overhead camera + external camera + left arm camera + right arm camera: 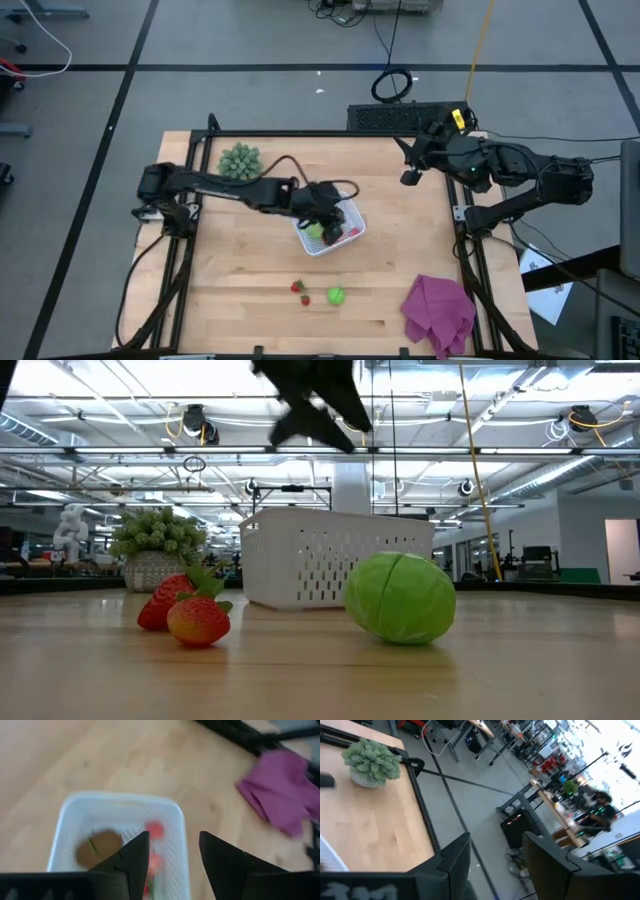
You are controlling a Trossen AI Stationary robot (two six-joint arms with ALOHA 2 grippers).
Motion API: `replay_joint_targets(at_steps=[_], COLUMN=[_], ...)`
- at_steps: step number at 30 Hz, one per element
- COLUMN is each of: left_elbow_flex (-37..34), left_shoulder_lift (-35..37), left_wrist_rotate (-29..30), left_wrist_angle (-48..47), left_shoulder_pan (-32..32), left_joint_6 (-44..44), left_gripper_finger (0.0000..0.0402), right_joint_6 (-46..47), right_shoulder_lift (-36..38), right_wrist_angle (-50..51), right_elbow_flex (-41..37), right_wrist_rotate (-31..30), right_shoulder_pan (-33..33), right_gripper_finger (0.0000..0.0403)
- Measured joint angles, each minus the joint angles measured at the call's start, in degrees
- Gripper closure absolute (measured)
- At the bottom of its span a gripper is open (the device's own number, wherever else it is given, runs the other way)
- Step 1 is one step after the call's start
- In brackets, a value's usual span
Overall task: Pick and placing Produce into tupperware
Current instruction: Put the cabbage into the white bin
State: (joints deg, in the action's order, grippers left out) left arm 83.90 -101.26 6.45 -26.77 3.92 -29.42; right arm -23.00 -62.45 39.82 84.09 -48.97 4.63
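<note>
The left gripper (328, 205) hangs over the tupperware (345, 238) near the middle of the table (250, 270), its fingers (132, 857) parted with a clear gap and nothing between them. Directly below it the container holds a brown round piece (99, 848), a red ball (155, 828) and another reddish piece partly hidden behind one finger. In the low view the gripper (315, 405) shows as a dark shape above the white perforated wall (320, 565). Still out on the table, on the front-edge side of the gripper and apart from the container, lie two strawberries (300, 291) touching each other and a green cabbage (336, 296) just beside them. The plant (240, 160) stands beyond the gripper near the back edge, and the purple cloth (438, 312) lies at the front right corner. The right gripper (410, 176) waits at the table's back right edge, well away from the produce, its fingers (452, 860) part-open and empty.
</note>
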Motion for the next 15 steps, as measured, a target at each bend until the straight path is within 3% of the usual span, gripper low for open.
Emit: replay_joint_targets(at_steps=[3,8,10,15], left_elbow_flex=[0.00,0.00,0.00,-0.04], left_shoulder_lift=[3.10,5.12,5.11,4.99], left_wrist_rotate=[2.38,9.47,12.29,19.24], left_wrist_angle=[-5.64,-16.57,-20.59,-29.63], left_shoulder_pan=[3.80,11.45,14.55,21.19], left_joint_6=[-3.76,-12.47,-16.77,-26.41], left_gripper_finger=[0.0228,0.0231,0.0231,0.0234], right_joint_6=[5.14,10.94,11.65,11.88], right_shoulder_lift=[0.01,-0.27,-0.39,-1.62], right_wrist_angle=[2.63,2.95,0.72,-8.59], right_elbow_flex=[0.00,-0.94,-3.14,-13.01], right_wrist_rotate=[5.82,29.74,36.30,40.20], right_shoulder_pan=[0.04,2.32,4.48,11.53], right_gripper_finger=[0.0232,0.0232,0.0232,0.0232])
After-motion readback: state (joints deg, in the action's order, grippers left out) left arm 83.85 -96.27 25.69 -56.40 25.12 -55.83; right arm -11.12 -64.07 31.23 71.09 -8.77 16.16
